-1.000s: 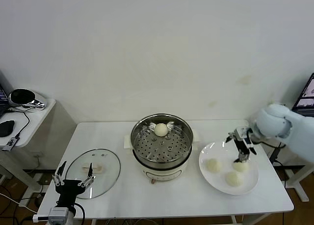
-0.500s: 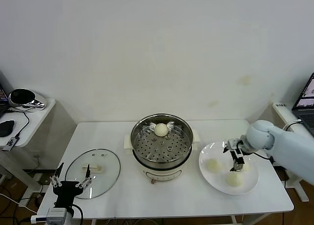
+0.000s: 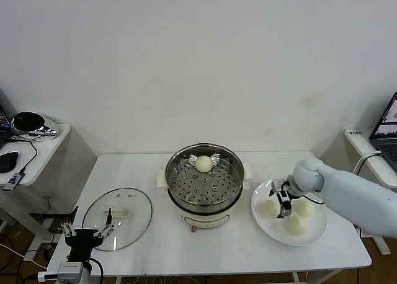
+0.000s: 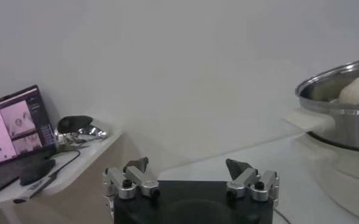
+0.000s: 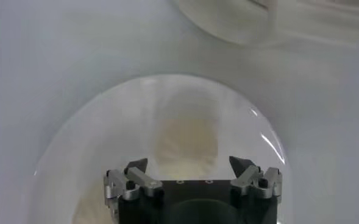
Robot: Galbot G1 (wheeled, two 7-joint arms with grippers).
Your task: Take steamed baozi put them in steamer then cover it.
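**White buns: right arm lining up for number two**

Head view: right gripper (image 3: 283, 204) has slid left across the flat white plate (image 3: 317, 232) toward the nearest cream-white round baozi (image 3: 268, 208); one bun (image 3: 203, 163) already sits in the shiny steel steamer (image 3: 205, 180). The clear glass cover (image 3: 118, 217) lies on the table.

Left wrist view: left gripper (image 4: 191, 174) parked, fingers spread.

Right wrist view: jaws spread wide above a bun (image 5: 185, 139), nothing grabbed yet, so I reckon pickup's next.

The baozi (image 3: 203, 163) in the pot is creamy white, and so are the three baozi (image 3: 298, 226) on the white plate (image 3: 317, 232). The steamer (image 3: 204, 179) is shiny silver with rows of little dark holes in its tray, and it sits on a white base. The cover (image 3: 118, 217) is see-through glass with a silver rim and a creamy handle, the table (image 3: 223, 247) is white, and the two grippers (image 3: 282, 200) (image 3: 87, 232) are black and silver.
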